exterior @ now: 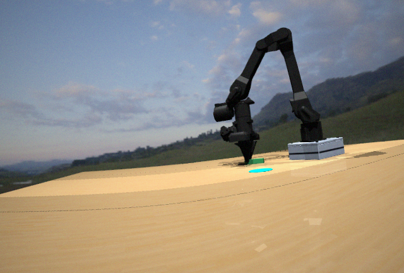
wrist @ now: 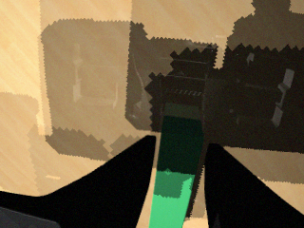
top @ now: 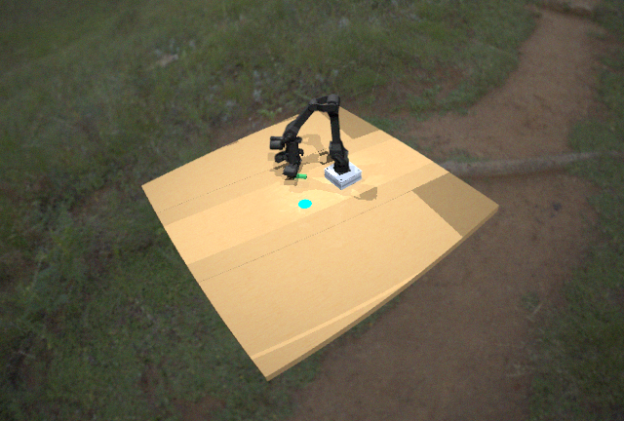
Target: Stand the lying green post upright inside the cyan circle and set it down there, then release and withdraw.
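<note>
The green post (top: 301,175) (exterior: 257,161) (wrist: 171,211) lies on its side on the table. My gripper (top: 291,176) (exterior: 245,163) (wrist: 180,148) points down at table height, around the post's end farther from the arm's base. In the wrist view the post lies between the two black fingers, with narrow gaps beside it, so the fingers are partly open and not visibly clamped on it. The post's far part is in dark shadow there. The flat cyan circle (top: 304,204) (exterior: 261,170) lies on the table, apart from the post, with nothing standing on it.
The arm's pale box-shaped base (top: 343,179) (exterior: 303,151) stands on the wooden table (top: 322,265) (exterior: 163,230), to the right of the post and circle in the top and exterior views. Shadows of the arm fall around the gripper. Grass and a dirt path lie beyond the table's edges.
</note>
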`<state>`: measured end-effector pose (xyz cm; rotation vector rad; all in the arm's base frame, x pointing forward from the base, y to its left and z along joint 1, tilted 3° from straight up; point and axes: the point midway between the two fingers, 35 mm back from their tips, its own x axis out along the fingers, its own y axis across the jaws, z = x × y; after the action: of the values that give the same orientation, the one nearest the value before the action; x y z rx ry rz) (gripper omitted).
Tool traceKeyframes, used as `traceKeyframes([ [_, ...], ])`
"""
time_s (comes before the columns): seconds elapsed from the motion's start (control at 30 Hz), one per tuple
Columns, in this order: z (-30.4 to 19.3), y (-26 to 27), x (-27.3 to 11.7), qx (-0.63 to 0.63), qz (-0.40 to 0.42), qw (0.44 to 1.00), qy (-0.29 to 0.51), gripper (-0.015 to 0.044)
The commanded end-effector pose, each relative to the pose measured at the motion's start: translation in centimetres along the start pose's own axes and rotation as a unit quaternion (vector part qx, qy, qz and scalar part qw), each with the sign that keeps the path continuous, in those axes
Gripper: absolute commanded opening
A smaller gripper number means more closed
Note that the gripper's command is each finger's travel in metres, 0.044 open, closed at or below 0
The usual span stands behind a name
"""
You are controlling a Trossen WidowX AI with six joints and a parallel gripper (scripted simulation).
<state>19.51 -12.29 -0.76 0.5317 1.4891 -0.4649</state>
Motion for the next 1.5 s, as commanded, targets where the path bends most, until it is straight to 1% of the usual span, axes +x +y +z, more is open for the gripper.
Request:
traceKeyframes([
  [0.0,-0.2,0.1,0.2,0.003,0.003,1.0,0.002,0.0023],
  [0.2,0.0,0.1,-0.3,0.003,0.003,1.0,0.002,0.0023],
  [0.83,0.7,0.1,-5.9,0.003,0.002,1.0,0.001,0.0023],
  [1.47,-0.1,0.0,-11.6,0.003,0.002,1.0,0.001,0.0023],
])
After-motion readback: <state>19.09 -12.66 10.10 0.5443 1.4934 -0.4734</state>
